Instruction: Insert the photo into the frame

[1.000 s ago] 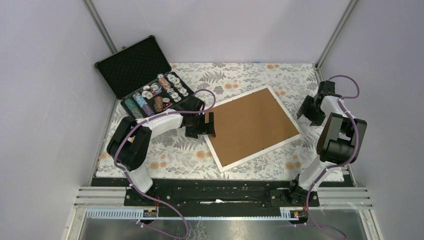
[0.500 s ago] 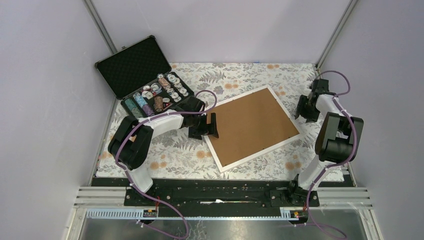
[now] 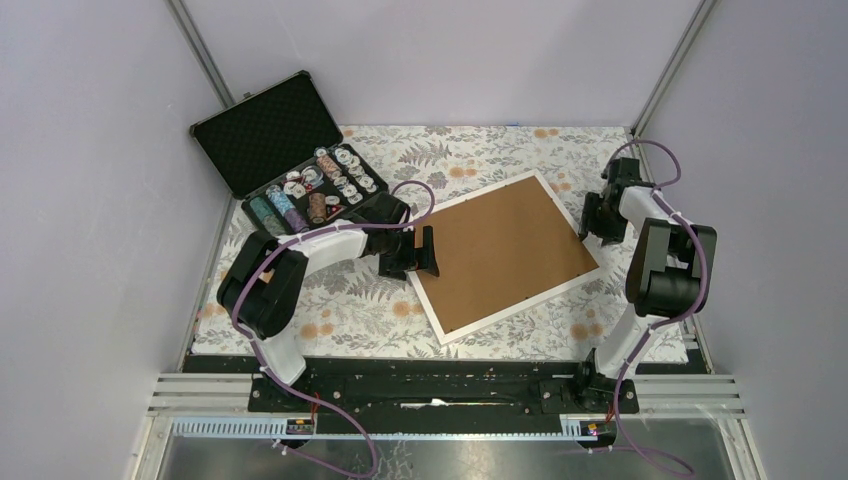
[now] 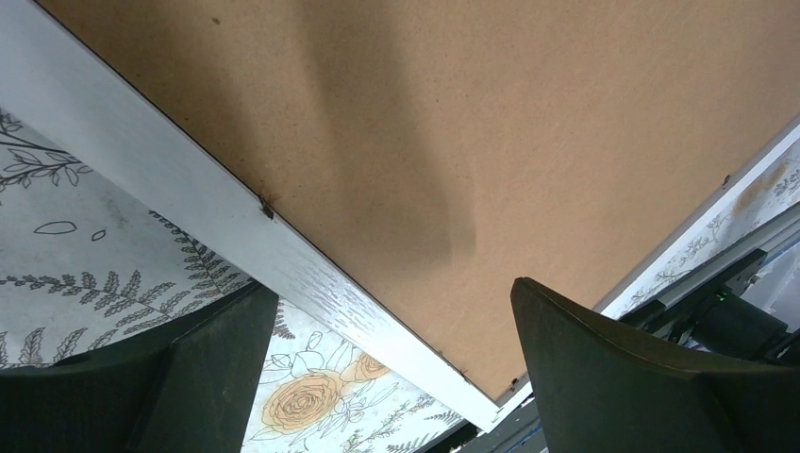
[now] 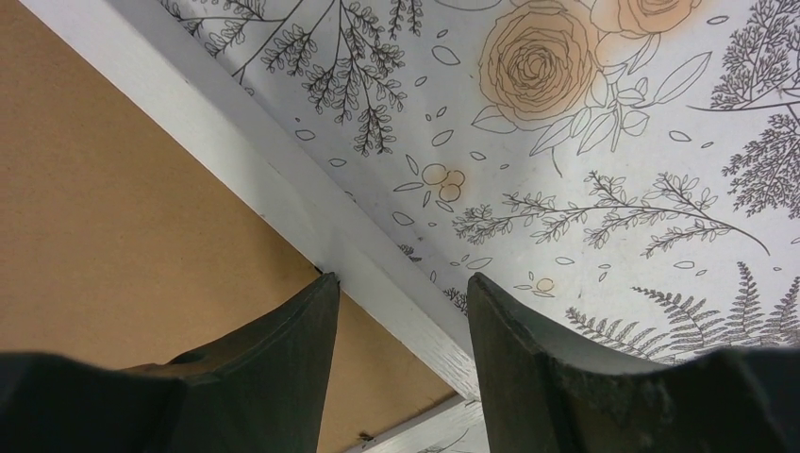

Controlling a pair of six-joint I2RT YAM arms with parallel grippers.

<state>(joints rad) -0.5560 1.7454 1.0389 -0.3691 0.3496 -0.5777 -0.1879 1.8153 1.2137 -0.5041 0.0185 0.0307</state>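
The white frame [image 3: 590, 268] lies face down and skewed on the floral cloth, its plain brown backing board [image 3: 500, 250] filling it. The photo is hidden. My left gripper [image 3: 418, 252] is open, its jaws straddling the frame's left rail [image 4: 226, 217], one finger over the cloth and one over the board [image 4: 528, 142]. My right gripper [image 3: 590, 222] is open, its jaws straddling the frame's right rail [image 5: 311, 203] near a corner, one finger [image 5: 274, 359] over the board [image 5: 123, 236] and the other over the cloth.
An open black foam-lined case [image 3: 290, 155] with several stacks of chips stands at the back left, just behind my left arm. Grey walls close in on both sides. The floral cloth [image 3: 470, 150] covers the table.
My right gripper has moved slightly left onto the frame's right rail. My left gripper has shifted slightly right onto the frame's left rail. The frame has not moved.
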